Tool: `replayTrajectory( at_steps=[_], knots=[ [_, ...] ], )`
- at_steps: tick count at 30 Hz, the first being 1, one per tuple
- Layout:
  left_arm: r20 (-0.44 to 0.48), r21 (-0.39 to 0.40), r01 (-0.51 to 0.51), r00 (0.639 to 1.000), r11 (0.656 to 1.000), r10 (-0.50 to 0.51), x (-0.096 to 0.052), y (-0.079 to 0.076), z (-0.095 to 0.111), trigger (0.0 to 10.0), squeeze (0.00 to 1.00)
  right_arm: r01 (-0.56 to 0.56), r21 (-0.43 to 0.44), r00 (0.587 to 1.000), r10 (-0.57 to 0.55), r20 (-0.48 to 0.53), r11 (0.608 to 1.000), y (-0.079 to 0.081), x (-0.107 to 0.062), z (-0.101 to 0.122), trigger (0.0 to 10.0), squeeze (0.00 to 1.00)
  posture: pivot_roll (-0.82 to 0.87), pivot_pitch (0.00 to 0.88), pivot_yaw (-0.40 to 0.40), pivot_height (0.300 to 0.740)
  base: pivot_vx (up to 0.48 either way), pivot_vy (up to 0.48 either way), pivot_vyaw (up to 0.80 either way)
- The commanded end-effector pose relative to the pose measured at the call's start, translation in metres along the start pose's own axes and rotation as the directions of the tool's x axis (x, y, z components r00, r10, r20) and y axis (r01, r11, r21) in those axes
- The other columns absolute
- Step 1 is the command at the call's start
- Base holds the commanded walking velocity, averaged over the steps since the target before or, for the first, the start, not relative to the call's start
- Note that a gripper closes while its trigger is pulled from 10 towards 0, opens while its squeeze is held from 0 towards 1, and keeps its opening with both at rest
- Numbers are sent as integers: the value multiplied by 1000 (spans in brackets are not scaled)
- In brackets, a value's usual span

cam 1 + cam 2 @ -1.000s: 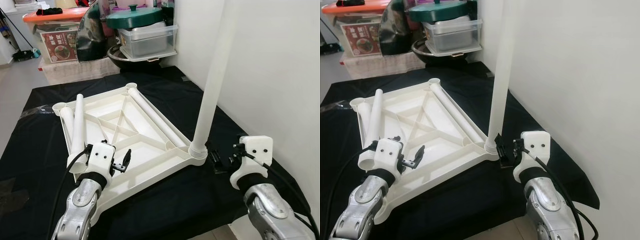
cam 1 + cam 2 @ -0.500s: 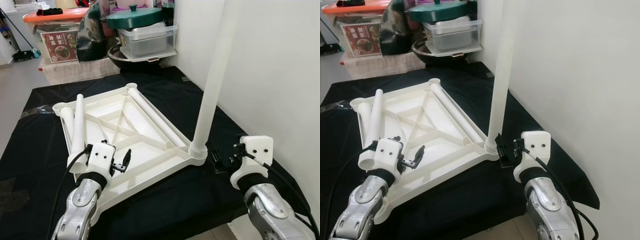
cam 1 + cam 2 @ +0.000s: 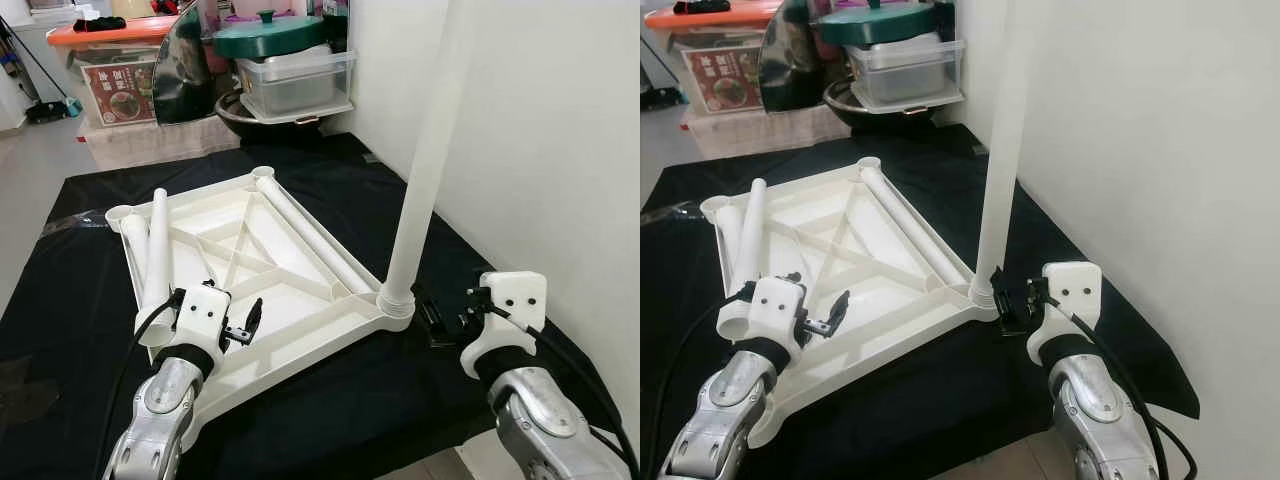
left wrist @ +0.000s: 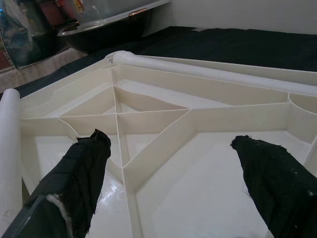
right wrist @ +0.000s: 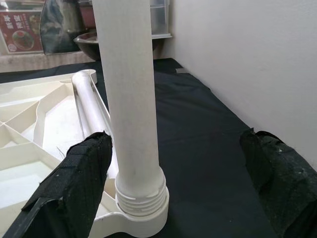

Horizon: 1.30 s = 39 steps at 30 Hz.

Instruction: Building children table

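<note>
Tabletop: the square cream plastic tabletop [image 3: 240,270] lies upside down in the middle of the frame, its ribbed underside facing up, right on the black cloth [image 3: 330,400] spread across a table.

Standing leg: one long white plastic tube leg [image 3: 425,170] stands upright in the corner socket at the tabletop's right corner, rising out past the top edge of the frame, close to the white wall [image 3: 540,150].

Loose legs: a second white tube [image 3: 305,232] lies along the tabletop's upper-right edge; two more white tubes [image 3: 155,262] lie side by side along its left edge.

Left gripper: the left gripper [image 4: 173,163], lower left of the frame, hovers over the ribbed underside with its two black fingers [image 4: 81,173] spread wide, nothing between them.

Right gripper: the right gripper [image 5: 178,163], lower right of the frame, sits just beside the base of the standing leg, fingers [image 5: 74,173] spread apart; the leg's threaded collar rises between them, and neither finger touches it.

Background, top of the frame: a clear plastic storage box with a dark green lid [image 3: 290,60], an orange-lidded bin [image 3: 115,70] to its left, and a dark round pan [image 3: 260,115] beneath the box.
</note>
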<state>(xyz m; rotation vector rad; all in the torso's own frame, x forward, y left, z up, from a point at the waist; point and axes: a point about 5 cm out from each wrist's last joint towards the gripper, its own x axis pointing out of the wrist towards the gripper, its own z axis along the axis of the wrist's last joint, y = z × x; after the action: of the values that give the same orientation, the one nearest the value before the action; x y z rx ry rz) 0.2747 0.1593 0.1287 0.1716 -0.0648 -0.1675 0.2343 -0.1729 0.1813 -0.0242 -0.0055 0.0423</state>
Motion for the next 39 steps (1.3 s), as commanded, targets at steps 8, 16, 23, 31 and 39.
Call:
replayTrajectory(
  at_steps=[8, 16, 23, 31, 39],
  knots=[
    [43, 6, 20, 999, 1000, -20, -12, -2, 12, 10000, 0, 39, 24, 999, -40, 28, 999, 4, -2, 1, 10000, 0, -14, 0, 25, 740, 0, 0, 0],
    [43, 9, 18, 999, 1000, -19, -15, -2, 13, 10000, 0, 32, 29, 999, -33, 28, 999, 6, -2, 1, 10000, 0, -12, 0, 25, 740, 0, 0, 0],
    [34, 13, 35, 999, 999, -36, -31, -5, 19, 10000, 0, 35, 24, 999, -36, 30, 999, 6, -3, 0, 10000, 0, -4, 0, 27, 740, 0, 0, 0],
    [35, 28, 22, 999, 999, -23, -38, -1, 24, 10000, 0, 31, 25, 999, -31, 22, 999, 7, -4, -2, 10000, 0, 2, 0, 23, 740, 0, 0, 0],
    [38, 32, 20, 999, 999, -21, -39, -1, 28, 10000, 0, 25, 22, 1000, -25, 17, 999, 8, -4, -3, 10000, 0, 7, 0, 25, 740, 0, 0, 0]
  ],
)
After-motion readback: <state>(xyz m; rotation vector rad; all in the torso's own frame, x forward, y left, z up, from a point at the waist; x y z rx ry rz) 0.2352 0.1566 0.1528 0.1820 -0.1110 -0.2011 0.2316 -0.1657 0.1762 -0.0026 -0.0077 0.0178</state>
